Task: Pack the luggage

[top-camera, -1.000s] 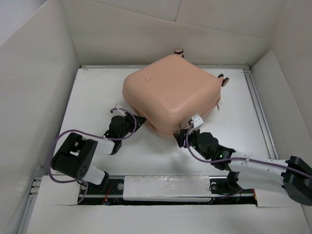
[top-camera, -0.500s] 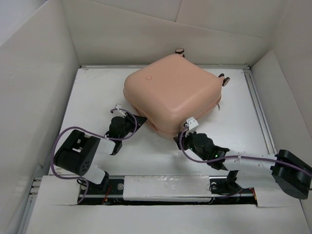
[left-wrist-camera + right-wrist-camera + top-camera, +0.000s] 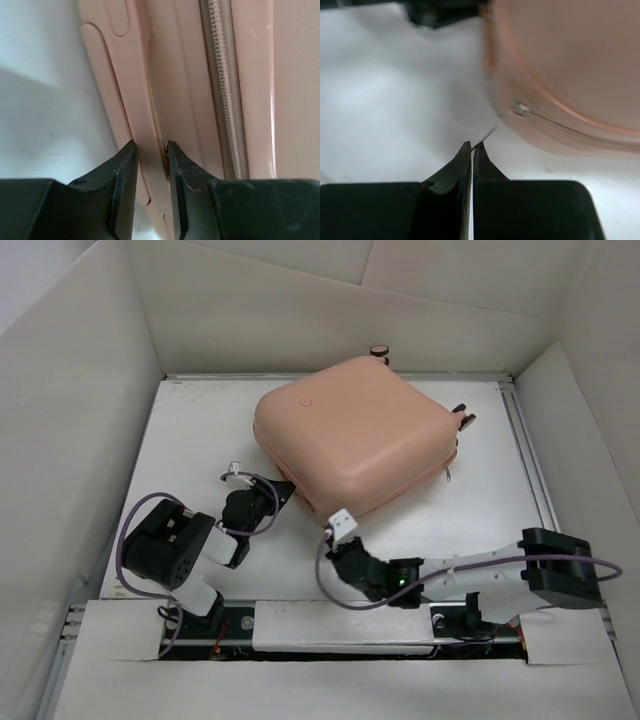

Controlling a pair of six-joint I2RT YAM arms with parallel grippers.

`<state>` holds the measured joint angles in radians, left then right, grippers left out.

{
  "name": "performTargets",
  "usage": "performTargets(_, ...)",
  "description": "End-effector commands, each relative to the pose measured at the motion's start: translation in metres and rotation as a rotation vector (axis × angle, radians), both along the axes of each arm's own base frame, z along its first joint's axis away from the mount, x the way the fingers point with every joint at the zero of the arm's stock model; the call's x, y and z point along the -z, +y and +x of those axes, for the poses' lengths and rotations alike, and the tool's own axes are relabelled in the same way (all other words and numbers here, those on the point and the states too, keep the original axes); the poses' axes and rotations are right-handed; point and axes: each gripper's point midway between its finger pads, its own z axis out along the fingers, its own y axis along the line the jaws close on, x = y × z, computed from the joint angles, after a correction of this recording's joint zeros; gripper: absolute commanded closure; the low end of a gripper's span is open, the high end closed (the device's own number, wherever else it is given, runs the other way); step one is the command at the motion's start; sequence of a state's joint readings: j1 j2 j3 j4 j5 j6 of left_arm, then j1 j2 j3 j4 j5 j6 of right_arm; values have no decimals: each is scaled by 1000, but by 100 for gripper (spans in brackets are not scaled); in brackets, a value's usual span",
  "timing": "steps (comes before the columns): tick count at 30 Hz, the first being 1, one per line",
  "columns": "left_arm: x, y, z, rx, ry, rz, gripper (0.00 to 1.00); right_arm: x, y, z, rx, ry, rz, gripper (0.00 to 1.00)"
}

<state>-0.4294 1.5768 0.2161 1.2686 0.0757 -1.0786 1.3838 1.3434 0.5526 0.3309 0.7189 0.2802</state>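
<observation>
The luggage [image 3: 350, 435] is a salmon-pink hard-shell suitcase lying closed on the white table, with two wheels [image 3: 464, 418] at its far right side. My left gripper [image 3: 283, 490] is at its near left edge. In the left wrist view its jaws [image 3: 151, 147] pinch a raised pink strip on the shell [image 3: 150, 100], beside the zipper track [image 3: 222, 100]. My right gripper [image 3: 345, 540] sits off the near corner, shut [image 3: 472, 146] on a thin dark zipper pull. The pull runs up to the slider [image 3: 520, 109] on the luggage [image 3: 570, 60].
White walls box in the table [image 3: 190, 430] on the left, back and right. A metal rail [image 3: 530, 470] runs along the right side. The right arm [image 3: 480, 570] lies low across the near edge, and the left arm's base [image 3: 165, 555] sits at the near left.
My right gripper has closed and swung left and toward the near edge, away from the luggage's corner. The luggage has turned slightly, its wheels shifting right. The left gripper keeps its hold.
</observation>
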Motion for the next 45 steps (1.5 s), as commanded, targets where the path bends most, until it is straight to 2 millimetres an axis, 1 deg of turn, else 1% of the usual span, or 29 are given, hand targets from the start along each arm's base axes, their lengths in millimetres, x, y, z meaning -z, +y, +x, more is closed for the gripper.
performTargets(1, -12, -30, -24, 168, -43, -52, 100, -36, 85, -89, -265, 79, 60, 100)
performTargets(2, -13, -29, -27, 166, -43, -64, 100, -50, 102, -96, -284, 83, 66, 100)
performTargets(3, -10, -25, -30, 154, -37, -59, 100, -34, 105, -96, -281, 90, 0, 100)
performTargets(4, -16, -25, -30, 154, -52, -65, 100, -38, 110, -93, -276, 65, -10, 100)
performTargets(9, -36, -15, -48, 155, -90, -81, 100, -68, 129, -40, -225, 43, 64, 100)
performTargets(12, -32, -9, -58, 150, -74, -48, 100, -80, 138, -9, -237, 57, 174, 100)
performTargets(14, -49, -5, -60, 143, -121, -53, 100, -96, 138, -9, -235, 49, 225, 100)
performTargets(15, -42, -1, -61, 130, -102, -14, 100, -103, 137, -19, -241, 43, 228, 98)
performTargets(17, -59, 3, -60, 116, -145, 0, 100, -110, 107, -16, -134, 18, 191, 85)
performTargets(19, -55, 10, -58, 92, -122, 69, 100, -114, 80, -11, -42, 33, 197, 87)
performTargets(20, -65, 16, -54, 71, -142, 73, 100, -98, 58, -10, -9, 42, 144, 80)
performTargets(21, -79, 18, -48, 57, -159, 76, 91, -117, 38, -8, 30, 57, 220, 71)
performTargets(22, -74, 23, -47, 43, -112, 97, 81, -117, 19, 2, 76, 67, 230, 61)
performTargets(24, -108, 30, -40, 11, -177, 113, 62, -114, -33, 11, 178, 83, 229, 48)
performTargets(26, -124, 35, -41, -9, -194, 124, 43, -113, -76, 28, 309, 100, 264, 46)
performTargets(27, -143, 38, -44, -27, -235, 109, 39, -99, -102, 32, 358, 105, 212, 53)
performTargets(28, -167, 42, -42, -52, -272, 95, 34, -111, -125, 37, 402, 89, 265, 59)
performTargets(30, -180, 54, -32, -134, -261, 125, 23, -99, -174, 60, 538, 91, 252, 74)
performTargets(31, -213, 58, -24, -162, -305, 130, 21, -102, -191, 65, 570, 79, 267, 90)
performTargets(33, -219, 56, -5, -164, -254, 167, 20, -90, -237, 83, 692, 71, 206, 100)
performTargets(34, -197, 58, 22, -168, -160, 209, 20, -88, -237, 88, 663, 88, 214, 100)
performTargets(36, -226, 49, 44, -93, -184, 117, 22, -73, -266, 102, 726, 115, 158, 100)
performTargets(37, -214, 66, 65, -139, -140, 101, 22, -60, -266, 103, 705, 152, 143, 100)
performTargets(40, -219, 96, 97, -233, -138, 63, 22, -44, -282, 115, 729, 170, 130, 100)
performTargets(41, -196, 114, 117, -275, -68, 80, 22, -40, -283, 119, 728, 167, 147, 100)
performTargets(42, -207, 121, 132, -284, -76, 76, 23, -38, -284, 123, 724, 168, 147, 100)
performTargets(43, -200, 119, 140, -252, -52, 91, 23, -32, -287, 125, 722, 177, 145, 100)
performTargets(44, -172, 120, 156, -240, 6, 132, 23, -30, -284, 128, 711, 184, 147, 100)
performTargets(45, -185, 118, 171, -225, -16, 142, 23, -23, -285, 133, 715, 202, 142, 100)
